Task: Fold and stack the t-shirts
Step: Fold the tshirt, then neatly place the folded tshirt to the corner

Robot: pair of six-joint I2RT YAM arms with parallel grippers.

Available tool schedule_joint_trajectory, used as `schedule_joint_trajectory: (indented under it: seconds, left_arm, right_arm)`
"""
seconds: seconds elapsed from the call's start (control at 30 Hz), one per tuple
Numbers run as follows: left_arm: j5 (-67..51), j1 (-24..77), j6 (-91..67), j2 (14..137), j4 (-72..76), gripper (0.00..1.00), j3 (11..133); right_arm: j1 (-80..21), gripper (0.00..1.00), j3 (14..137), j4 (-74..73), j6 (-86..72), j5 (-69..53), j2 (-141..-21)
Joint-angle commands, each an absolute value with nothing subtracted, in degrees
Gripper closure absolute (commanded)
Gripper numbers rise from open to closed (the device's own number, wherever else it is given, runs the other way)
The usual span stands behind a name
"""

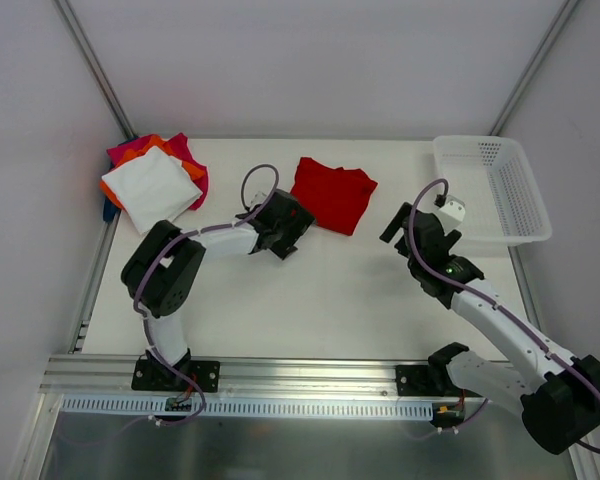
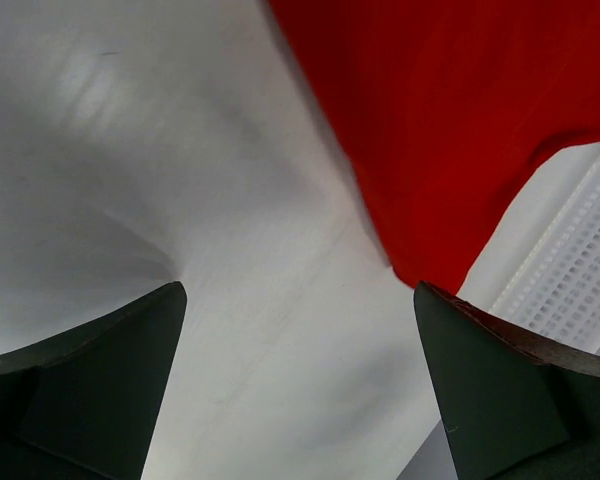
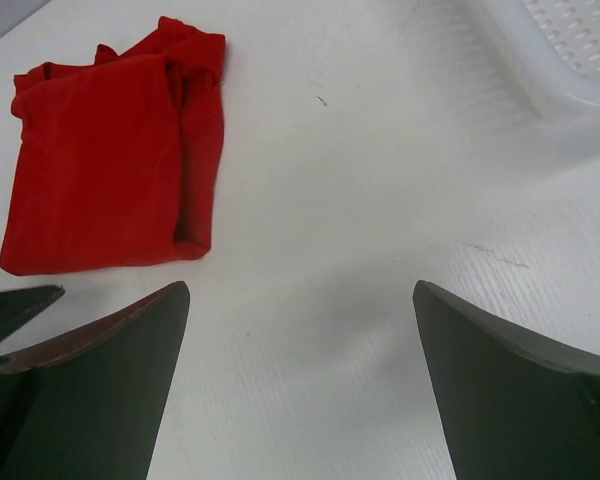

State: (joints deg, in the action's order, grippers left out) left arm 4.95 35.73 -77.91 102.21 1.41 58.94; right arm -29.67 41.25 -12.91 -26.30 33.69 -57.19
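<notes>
A folded bright red t-shirt (image 1: pixel 332 194) lies on the white table at the back centre; it also shows in the left wrist view (image 2: pixel 450 120) and the right wrist view (image 3: pixel 110 165). A stack of folded t-shirts sits at the back left, white (image 1: pixel 152 187) on top of orange (image 1: pixel 150 143), magenta (image 1: pixel 185 150) and a sliver of blue (image 1: pixel 110 211). My left gripper (image 1: pixel 292 222) is open and empty just left of the red shirt's near corner. My right gripper (image 1: pixel 408 222) is open and empty, to the right of the red shirt.
A white plastic mesh basket (image 1: pixel 520 195) stands at the back right, close behind my right gripper; its rim shows in the right wrist view (image 3: pixel 540 70) and the left wrist view (image 2: pixel 580 270). Walls close off the table at back and sides.
</notes>
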Motion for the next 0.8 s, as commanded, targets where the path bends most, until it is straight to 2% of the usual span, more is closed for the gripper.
schedule_joint_trajectory:
  seconds: [0.0,0.4,0.67,0.77]
  left_arm:
    - [11.42,37.53,-83.31,107.3,1.24,0.01,66.26]
    - [18.54,35.77,-88.24,120.4,-1.58,0.01,77.6]
    - [20.74,33.58,-83.77,127.52,-2.55,0.01,85.69]
    - [20.04,31.82,-82.09,129.46,-2.64,0.1,88.24]
  right_arm:
    - [-29.97,0.01,40.52,-13.71,-25.67,36.47,-54.76]
    - [-29.01,0.01,37.71,-17.67,-21.01,39.37,-47.82]
    - [-26.63,0.0,37.53,-17.67,-20.57,37.88,-48.43]
    - [-26.19,0.0,37.18,-17.75,-20.48,37.18,-48.34]
